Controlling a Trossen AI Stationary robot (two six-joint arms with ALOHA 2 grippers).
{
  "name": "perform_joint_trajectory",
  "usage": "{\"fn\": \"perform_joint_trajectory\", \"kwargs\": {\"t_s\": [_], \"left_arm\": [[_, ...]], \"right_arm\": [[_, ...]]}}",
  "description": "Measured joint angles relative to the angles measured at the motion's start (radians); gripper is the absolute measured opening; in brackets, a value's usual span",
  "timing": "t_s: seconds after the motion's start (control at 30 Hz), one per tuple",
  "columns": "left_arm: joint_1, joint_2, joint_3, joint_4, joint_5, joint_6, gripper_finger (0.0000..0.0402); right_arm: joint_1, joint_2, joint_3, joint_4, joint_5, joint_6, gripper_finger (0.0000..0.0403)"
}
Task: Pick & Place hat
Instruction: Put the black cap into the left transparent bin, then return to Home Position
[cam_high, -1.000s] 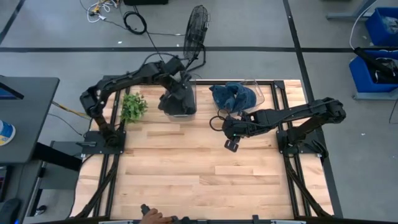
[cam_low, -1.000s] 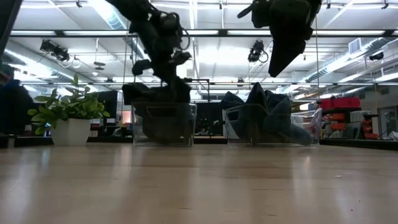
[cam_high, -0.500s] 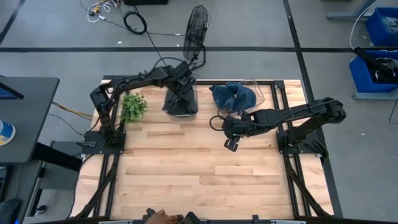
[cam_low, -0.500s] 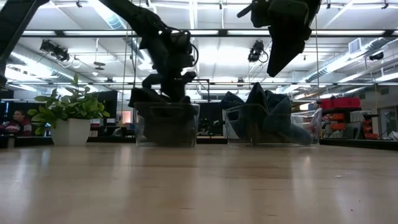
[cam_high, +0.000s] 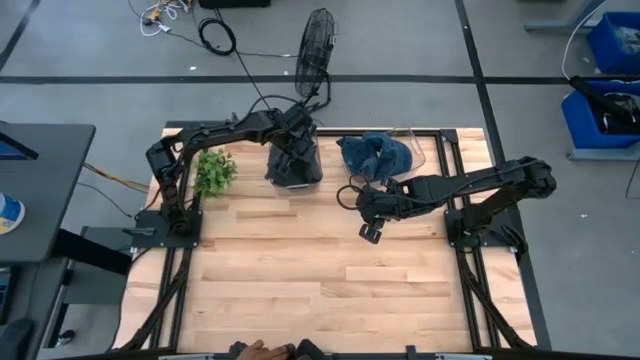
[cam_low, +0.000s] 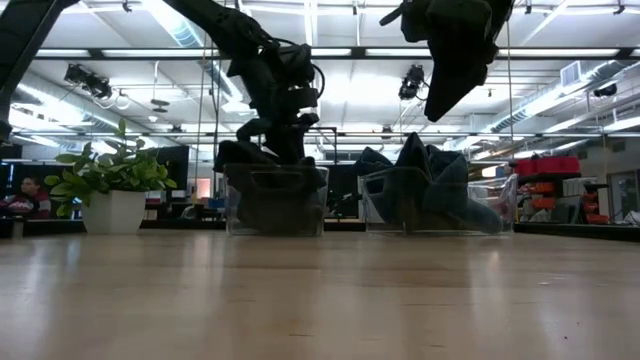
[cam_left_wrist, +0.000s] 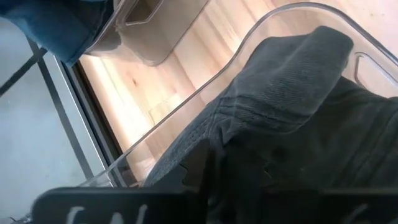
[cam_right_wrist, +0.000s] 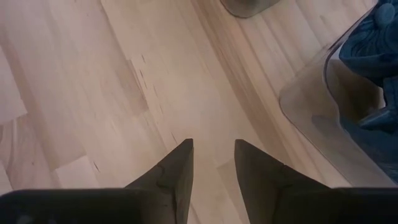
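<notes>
Near edge of table (cam_high: 300, 290): a hand (cam_high: 258, 350) pokes in at the front rim, w/ dark gear beside it. No readable writing anywhere; only pale marks on the left wrist cam's own housing, can't make them out.

Mid-table, right side: right gripper (cam_high: 370, 231) hangs above bare wood, touching nothing. Right wrist view shows its fingers (cam_right_wrist: 177, 174) a little apart w/ a narrow gap, nothing between them, just planks below. In the low view it sits high up (cam_low: 440, 105), well clear of the surface.

Far side now. Two clear bins side by side along the back edge. Right bin (cam_high: 425, 150) holds crumpled blue denim hats (cam_high: 375, 155), piled above the rim; low view shows the heap (cam_low: 425, 190) poking up out of it.

Left bin (cam_low: 275, 205): here's the action. Left gripper (cam_high: 290, 150) is down in it from above, arm stretched across from the left base. The hat (cam_left_wrist: 292, 93), dark grey, ribbed knit, lies inside this bin, bunched against the clear wall. Left wrist view is filled w/ that fabric right at the fingers, but they're buried in it – can't tell if they're spread or pinching.

Left of that bin: small plant (cam_high: 213, 172) in a white pot (cam_low: 113, 212), near the back-left corner.

Beyond the table: black fan (cam_high: 315, 50) on the floor, cables, blue crates (cam_high: 610, 45) far right.
</notes>
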Motion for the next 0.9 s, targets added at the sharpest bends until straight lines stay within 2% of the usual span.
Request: {"fn": "perform_joint_trajectory", "kwargs": {"t_s": [0.23, 0.5, 0.67, 0.9], "left_arm": [[0.001, 0.0, 0.0, 0.006, -0.007, -0.103, 0.0112], [-0.022, -0.018, 0.0, 0.011, -0.106, -0.16, 0.0174], [-0.064, -0.073, 0.003, -0.014, -0.177, -0.183, 0.0183], [-0.082, -0.261, 0.006, -0.005, -0.177, -0.278, 0.0178]], "right_arm": [[0.0, 0.0, 0.0, 0.0, 0.0, 0.0, 0.0123], [0.0, 0.0, 0.0, -0.001, -0.001, 0.0, 0.0123], [0.0, 0.0, 0.0, -0.001, -0.003, 0.0, 0.0123], [0.0, 0.0, 0.0, -0.001, -0.001, -0.023, 0.0123]]}}
